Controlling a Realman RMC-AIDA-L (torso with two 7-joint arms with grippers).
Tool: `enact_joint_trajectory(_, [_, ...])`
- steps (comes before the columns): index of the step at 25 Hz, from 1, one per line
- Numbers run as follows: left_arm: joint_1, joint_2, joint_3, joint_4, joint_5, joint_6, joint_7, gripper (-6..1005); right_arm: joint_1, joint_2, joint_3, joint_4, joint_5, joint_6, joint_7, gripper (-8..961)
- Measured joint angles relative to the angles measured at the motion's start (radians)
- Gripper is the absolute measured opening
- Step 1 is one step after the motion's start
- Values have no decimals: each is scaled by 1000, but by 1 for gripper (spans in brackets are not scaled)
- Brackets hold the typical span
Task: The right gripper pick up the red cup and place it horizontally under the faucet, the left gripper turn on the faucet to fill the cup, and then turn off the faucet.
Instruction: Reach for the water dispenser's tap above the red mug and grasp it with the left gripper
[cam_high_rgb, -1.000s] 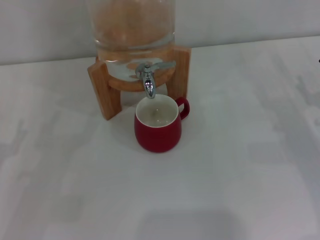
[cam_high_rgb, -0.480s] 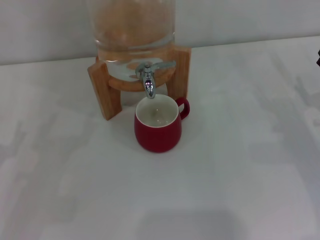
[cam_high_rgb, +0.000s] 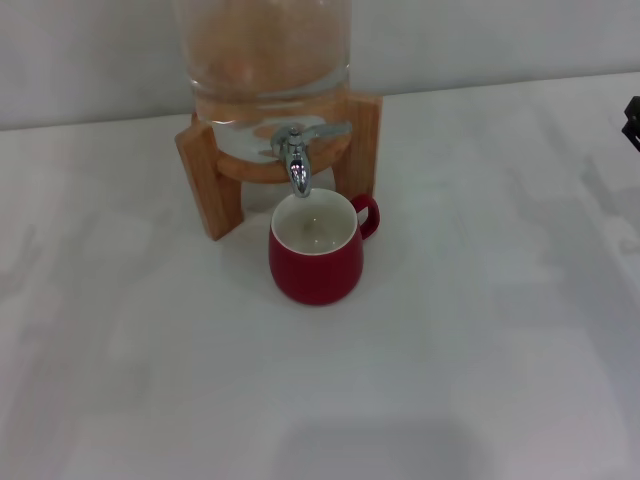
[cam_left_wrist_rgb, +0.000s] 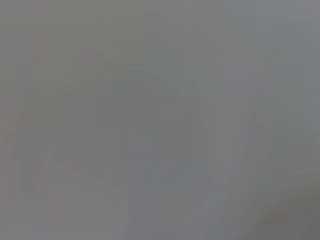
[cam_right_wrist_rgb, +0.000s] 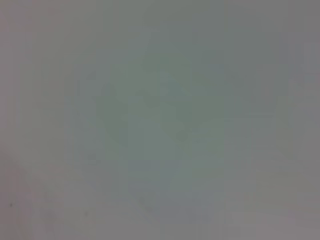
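Right gripper (cam_high_rgb: 633, 122) newly edging in, red cup (cam_high_rgb: 316, 258) upright under faucet (cam_high_rgb: 297, 162)

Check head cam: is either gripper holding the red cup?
No, the red cup stands alone on the table under the faucet; only a sliver of the right gripper shows at the far edge.

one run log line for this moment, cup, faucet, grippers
red cup: upright on table under faucet | right gripper: at right frame edge, clear of cup | left gripper: not in view
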Motion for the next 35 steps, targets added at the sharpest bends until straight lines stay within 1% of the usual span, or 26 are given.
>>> enact_joint_trajectory(2, [0, 6, 1, 41, 20, -72, -2, 880, 0, 0, -1, 0, 0, 0, 4, 849])
enact_joint_trajectory(3, [-2, 10, 1, 75, 36, -132, -9, 880, 0, 0, -1, 0, 0, 0, 8, 849])
enact_joint_trajectory(4, [-2, 11, 1, 84, 39, -147, -12, 880, 0, 0, -1, 0, 0, 0, 10, 849])
enact_joint_trajectory(7, [-1, 17, 1, 177, 85, -288, -47, 880, 1, -1, -1, 0, 1, 2, 11, 848])
enact_joint_trajectory(10, [5, 23, 1, 277, 161, -429, -111, 880, 2, -3, 1, 0, 5, 3, 11, 846])
enact_joint_trajectory(11, [10, 23, -1, 331, 214, -493, -154, 880, 2, -4, 2, 0, 5, 3, 11, 846])
enact_joint_trajectory(13, [19, 23, -3, 395, 281, -562, -216, 880, 2, -5, 4, 0, 6, 4, 11, 845])
enact_joint_trajectory(16, [45, 23, 0, 522, 424, -681, -355, 880, 2, -7, 5, 0, 6, 4, 11, 845])
enact_joint_trajectory(19, [77, 23, 3, 639, 632, -768, -559, 880, 3, -8, 6, 0, 7, 4, 11, 845])
enact_joint_trajectory(21, [105, 24, 2, 724, 818, -792, -745, 880, 4, -8, 6, 0, 8, 4, 11, 845])
enact_joint_trajectory(23, [134, 25, -1, 804, 998, -795, -933, 880, 4, -8, 7, 0, 8, 4, 11, 845])
enact_joint_trajectory(24, [144, 25, -2, 830, 1055, -793, -996, 880, 4, -8, 7, 0, 8, 4, 11, 845])
enact_joint_trajectory(25, [165, 23, -4, 880, 1156, -788, -1104, 880, 4, -8, 7, 0, 7, 5, 11, 845])
enact_joint_trajectory(27, [201, 17, -4, 954, 1293, -773, -1239, 880, 5, -8, 6, 1, 6, 5, 11, 845])
enact_joint_trajectory(28, [233, 8, -4, 1018, 1398, -747, -1344, 880, 6, -8, 3, 1, 4, 5, 11, 845])
enact_joint_trajectory(30, [256, 4, -5, 1064, 1474, -717, -1425, 880, 6, -9, 2, 1, 3, 5, 11, 845])
enact_joint_trajectory(31, [256, 4, -5, 1064, 1474, -717, -1425, 880, 7, -9, 1, 1, 2, 6, 11, 845])
enact_joint_trajectory(35, [268, 2, -6, 1131, 1684, -665, -1633, 880, 13, -10, 1, 5, 1, 11, 9, 845])
